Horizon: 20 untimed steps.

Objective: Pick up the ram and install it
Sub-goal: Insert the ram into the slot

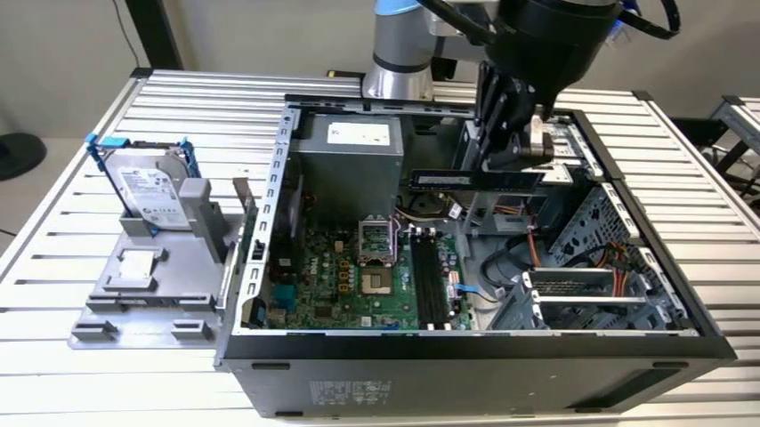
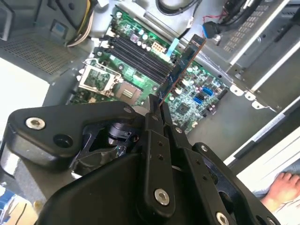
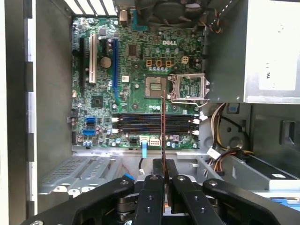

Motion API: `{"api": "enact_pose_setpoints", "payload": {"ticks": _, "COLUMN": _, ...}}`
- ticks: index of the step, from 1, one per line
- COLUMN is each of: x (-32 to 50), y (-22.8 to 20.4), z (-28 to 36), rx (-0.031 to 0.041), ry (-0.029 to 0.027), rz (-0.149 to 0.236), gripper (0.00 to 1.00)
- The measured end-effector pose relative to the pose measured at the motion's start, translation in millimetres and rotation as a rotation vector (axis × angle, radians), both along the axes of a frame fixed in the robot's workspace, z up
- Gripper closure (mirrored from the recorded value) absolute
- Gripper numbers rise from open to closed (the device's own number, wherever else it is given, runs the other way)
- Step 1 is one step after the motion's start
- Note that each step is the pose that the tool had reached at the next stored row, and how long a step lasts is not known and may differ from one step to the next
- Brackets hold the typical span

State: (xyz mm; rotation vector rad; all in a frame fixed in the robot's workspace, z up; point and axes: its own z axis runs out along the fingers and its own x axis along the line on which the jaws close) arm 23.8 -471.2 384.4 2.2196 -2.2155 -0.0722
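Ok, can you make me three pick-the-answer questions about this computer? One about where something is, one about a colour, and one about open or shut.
1. Where is the ram?
A) pushed into a slot
B) held in the gripper above the computer case
C) lying on the floor

2. What colour is the frame edge around the hard drive?
A) red
B) yellow
C) blue

3. Is the computer case open or shut?
A) open, with the motherboard showing
B) shut by a side panel
C) wrapped in cloth

Answers:
1 B, the gripper pinches the ram in the air over the case.
2 C, blue strips line the frame.
3 A, the green motherboard is in plain sight.
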Motion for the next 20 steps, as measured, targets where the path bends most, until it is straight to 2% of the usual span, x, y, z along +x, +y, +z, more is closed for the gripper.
{"api": "enact_pose_setpoints", "payload": {"ticks": 4, "x": 0.0, "y": 9.1, "z": 0.0, "rx": 0.0001, "ry": 0.0000, "rz": 0.000, "gripper": 1.00}}
{"api": "enact_pose_setpoints", "payload": {"ticks": 6, "x": 0.0, "y": 11.9, "z": 0.0, "rx": 0.0000, "ry": 0.0000, "rz": 0.000, "gripper": 1.00}}
{"api": "enact_pose_setpoints", "payload": {"ticks": 20, "x": 0.0, "y": 12.6, "z": 0.0, "rx": 0.0001, "ry": 0.0000, "rz": 0.000, "gripper": 1.00}}
